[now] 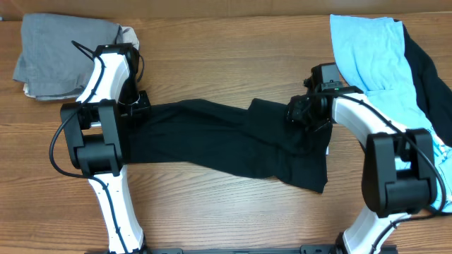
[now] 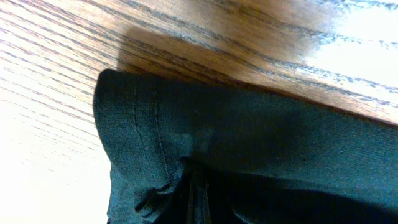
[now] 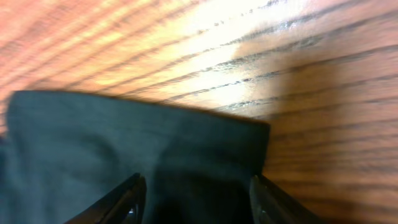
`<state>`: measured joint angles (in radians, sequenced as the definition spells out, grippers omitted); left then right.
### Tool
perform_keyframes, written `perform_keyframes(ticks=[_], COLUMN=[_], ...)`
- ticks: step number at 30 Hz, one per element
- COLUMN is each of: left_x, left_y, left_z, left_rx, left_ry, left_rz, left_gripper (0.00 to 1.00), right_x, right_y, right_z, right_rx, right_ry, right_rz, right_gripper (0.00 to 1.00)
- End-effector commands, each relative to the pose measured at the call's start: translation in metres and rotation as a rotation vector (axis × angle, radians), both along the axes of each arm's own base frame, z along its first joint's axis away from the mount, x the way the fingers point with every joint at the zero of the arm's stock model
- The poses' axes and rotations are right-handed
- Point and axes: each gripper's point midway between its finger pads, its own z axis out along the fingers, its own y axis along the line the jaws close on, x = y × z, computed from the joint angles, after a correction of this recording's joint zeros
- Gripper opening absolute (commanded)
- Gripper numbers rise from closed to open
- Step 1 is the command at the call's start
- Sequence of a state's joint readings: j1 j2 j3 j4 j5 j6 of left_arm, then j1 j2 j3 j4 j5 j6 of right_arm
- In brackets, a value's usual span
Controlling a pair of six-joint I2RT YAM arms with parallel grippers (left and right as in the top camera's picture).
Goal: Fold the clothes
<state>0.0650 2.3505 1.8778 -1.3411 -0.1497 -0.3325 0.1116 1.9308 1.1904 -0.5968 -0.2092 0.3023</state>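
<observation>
Two grippers attended the black T-shirt (image 1: pixel 212 137), stretched across the table (image 1: pixel 226 56). I found the left gripper (image 1: pixel 135 104) clamped on its hem, the right gripper (image 3: pixel 198 186) part-open astride an edge. Limp, light cloth; I judged corners the soundest hold.

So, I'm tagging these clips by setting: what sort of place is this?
Likely a robotics lab bench: left arm and right arm at a wooden table, black T-shirt lying between them.
</observation>
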Motion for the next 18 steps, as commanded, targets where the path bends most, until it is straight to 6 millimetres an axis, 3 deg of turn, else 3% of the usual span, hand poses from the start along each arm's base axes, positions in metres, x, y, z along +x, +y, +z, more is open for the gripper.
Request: perform_keyframes(ticks=[1,3,8,11,18], left_x=[0.004,0.005,0.006,0.011,0.029], left_y=[-0.006,-0.006,-0.006,-0.005,-0.003], left_z=[-0.006,-0.006,-0.006,-0.007,-0.002], left_rx=[-0.016,-0.016,-0.015,-0.014,-0.013], left_ry=[-0.016,-0.019,-0.024,-0.044,-0.113], left_rz=[-0.024,-0.024,-0.024,-0.024,-0.02], left_gripper=[0.04,0.04,0.04,0.04,0.04], right_x=[-0.001,0.004,0.02,0.033,0.073], right_y=[-0.001,0.0,0.007,0.008,0.001], right_z=[-0.013,-0.011,-0.002,0.009,0.054], right_rx=[-0.003,0.004,0.038,0.042,0.04], right_ry=[0.02,0.0,-0.065,-0.104,-0.225], right_rz=[-0.018,-0.02,-0.011,-0.01,0.007], right_gripper=[0.56,0.53,0.18,0.04,0.04])
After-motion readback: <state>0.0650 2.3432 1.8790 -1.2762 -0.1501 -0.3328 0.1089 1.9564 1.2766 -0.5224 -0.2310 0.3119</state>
